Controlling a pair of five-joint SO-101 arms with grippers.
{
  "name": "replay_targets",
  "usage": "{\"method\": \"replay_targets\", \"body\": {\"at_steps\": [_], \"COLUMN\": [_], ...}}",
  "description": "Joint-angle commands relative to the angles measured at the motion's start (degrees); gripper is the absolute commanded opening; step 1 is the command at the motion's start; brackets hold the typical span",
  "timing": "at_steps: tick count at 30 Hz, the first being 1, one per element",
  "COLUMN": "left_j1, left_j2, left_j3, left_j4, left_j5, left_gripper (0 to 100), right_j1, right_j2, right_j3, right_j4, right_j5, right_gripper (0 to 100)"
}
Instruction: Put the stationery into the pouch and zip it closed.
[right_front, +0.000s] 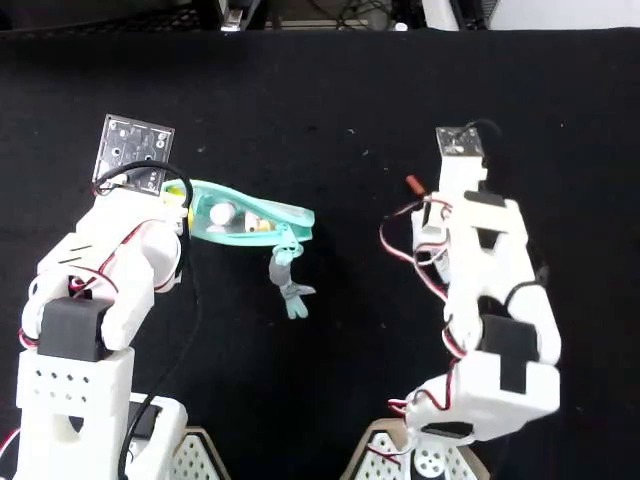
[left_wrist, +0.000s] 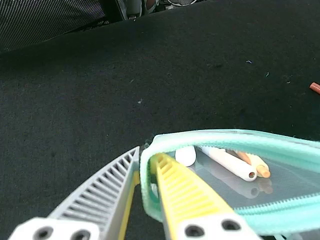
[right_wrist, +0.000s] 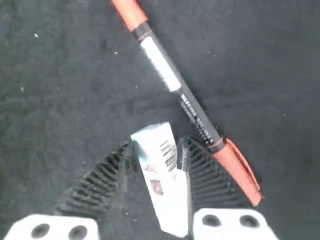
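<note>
A teal mesh pouch (right_front: 250, 222) hangs open above the black table, its strap (right_front: 288, 282) trailing toward the front. Inside it I see a white eraser (left_wrist: 186, 155), a white pen (left_wrist: 229, 163) and an orange pen (left_wrist: 256, 164). My left gripper (left_wrist: 147, 156) is shut on the pouch's end rim (left_wrist: 145, 185), yellow finger (left_wrist: 182, 192) inside and grey finger (left_wrist: 107, 192) outside. My right gripper (right_wrist: 155, 146) is part open around a small white block with a printed label (right_wrist: 161, 172). A black pen with orange ends (right_wrist: 172, 82) lies on the cloth just beside it.
The black cloth table (right_front: 340, 110) stretches open between the two arms and toward the back. The orange pen tip (right_front: 413, 184) pokes out beside the right arm (right_front: 485, 270). Cables and equipment line the table's far edge (right_front: 320, 22).
</note>
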Motion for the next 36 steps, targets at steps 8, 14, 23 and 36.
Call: {"method": "replay_targets", "body": {"at_steps": [8, 14, 23, 36], "left_j1": [0.04, 0.04, 0.04, 0.04], "left_j2": [0.88, 0.88, 0.88, 0.88], "left_j3": [0.75, 0.75, 0.75, 0.75], "left_j4": [-0.35, -0.35, -0.44, -0.35], "left_j5": [-0.35, -0.35, -0.35, -0.35], "left_gripper": [4, 4, 4, 4], "right_j1": [-1.58, -4.48, -18.90, -23.38], "right_j2": [0.84, -0.66, -12.35, -12.35], "right_j3": [-2.07, -0.40, 10.68, 12.09], "right_j4": [1.32, 1.85, 4.22, 4.31], "right_j5": [3.78, 3.96, 4.40, 4.40], "right_gripper": [1.1, 1.3, 1.8, 16.8]}}
